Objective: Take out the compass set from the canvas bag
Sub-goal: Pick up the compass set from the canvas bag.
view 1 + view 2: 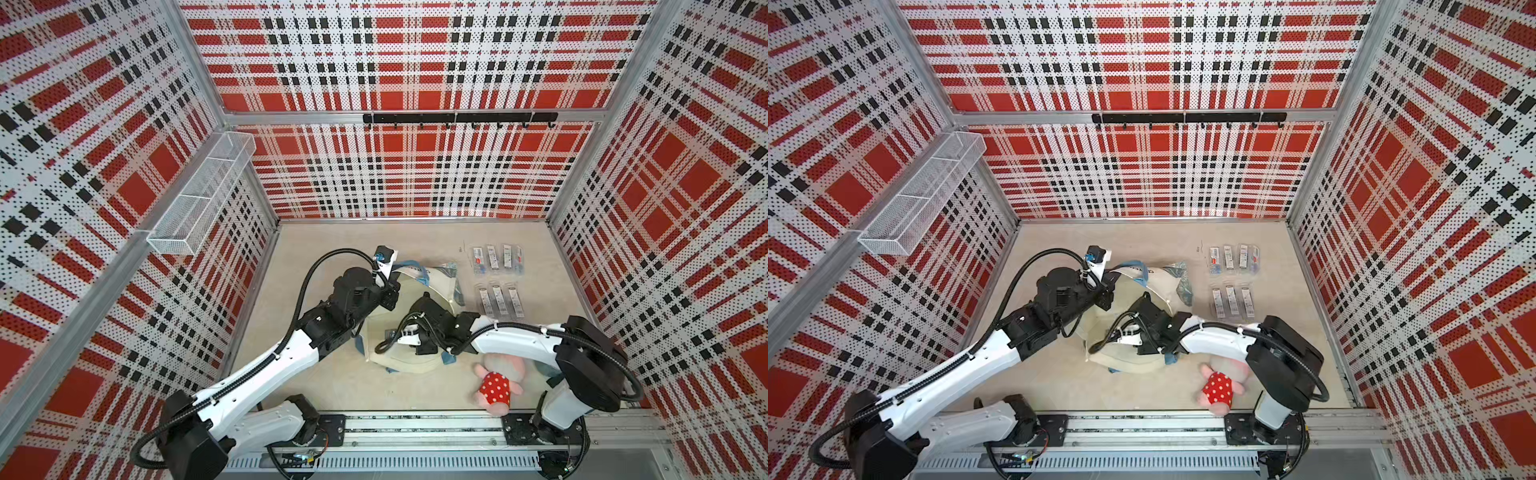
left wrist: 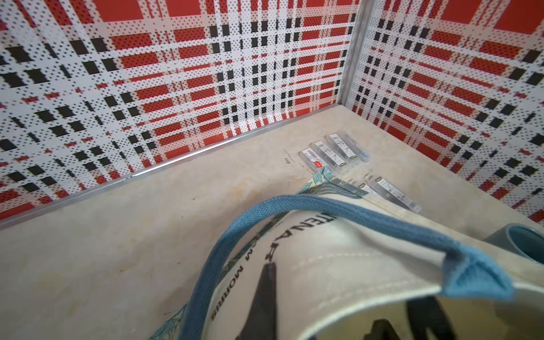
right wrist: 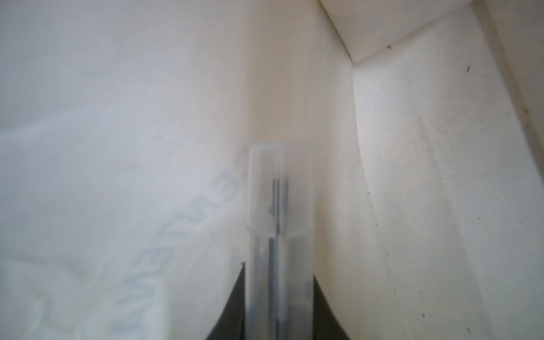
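right tool (image 3: 278,270) deep inside canvas bag (image 1: 438,289), jaws narrow, pinching clear-cased compass set (image 3: 279,191) by its end, apparently for drawing it out. left tool (image 1: 390,296) clamped on bag rim beside blue handle (image 2: 353,212), holding mouth up, seemingly so other arm could reach in. outward on desk (image 1: 328,382): seven matching cases, far row (image 1: 492,257) of four, near row (image 1: 498,301) of three, parallel, clear of bag, seemingly drop zone. one plush toy (image 1: 496,384) beside right arm. one bag.

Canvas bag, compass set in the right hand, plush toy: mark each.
canvas bag (image 2: 353,265): left wrist view, cream side panel.
compass set (image 3: 279,220): right wrist view, clear case's middle.
plush toy (image 1: 494,386): in a top view, red dotted dress.
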